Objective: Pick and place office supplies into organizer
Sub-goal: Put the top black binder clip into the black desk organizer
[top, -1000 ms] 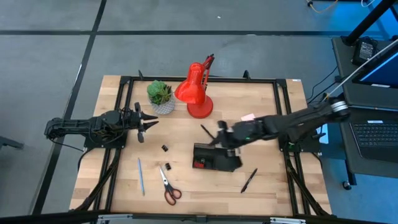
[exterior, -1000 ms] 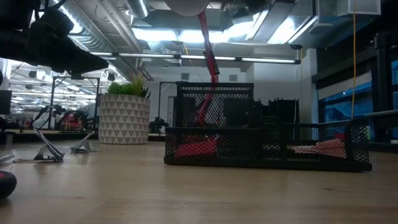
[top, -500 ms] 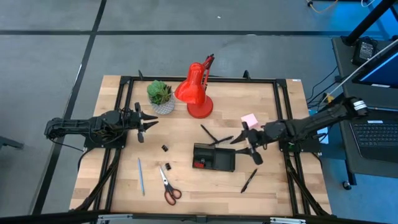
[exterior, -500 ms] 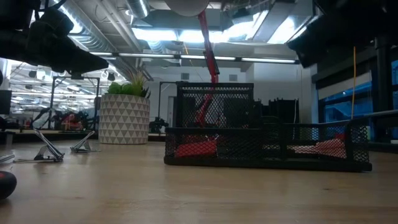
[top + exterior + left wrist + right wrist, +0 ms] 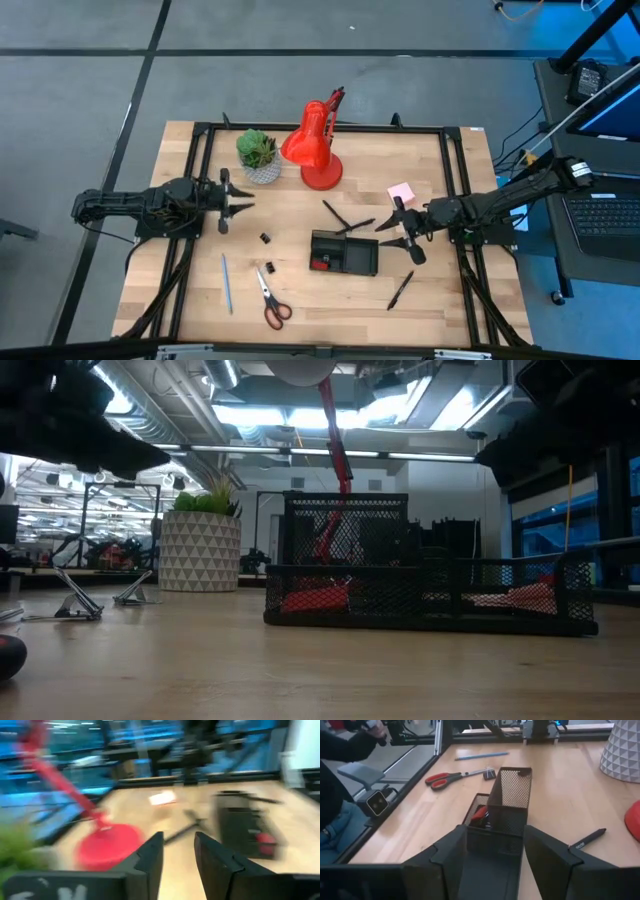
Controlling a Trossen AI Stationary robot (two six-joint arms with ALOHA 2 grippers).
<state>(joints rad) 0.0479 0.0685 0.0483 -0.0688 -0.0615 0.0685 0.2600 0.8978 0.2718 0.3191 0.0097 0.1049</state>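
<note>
A wooden worktop [image 5: 300, 300] is shown from above, bounded by a black metal frame [image 5: 205, 130]. At its far edge are placed a red desk lamp [image 5: 315, 150] and a green potted plant [image 5: 259, 155]. The black mesh organizer [image 5: 344, 254] is set near the centre, with a small red item [image 5: 320, 264] seen inside it. The left gripper [image 5: 233, 201] is held above the worktop's left side, jaws parted and empty. The right gripper [image 5: 400, 240] is held just right of the organizer, jaws part open and empty. Red-handled scissors [image 5: 270, 299] and a blue pen [image 5: 226, 283] are seen near the front-left. Black pens [image 5: 347, 218] are crossed behind the organizer; another black pen [image 5: 400, 290] lies front-right. A pink sticky-note pad [image 5: 400, 191] and small black clips [image 5: 266, 239] are also laid out.
</note>
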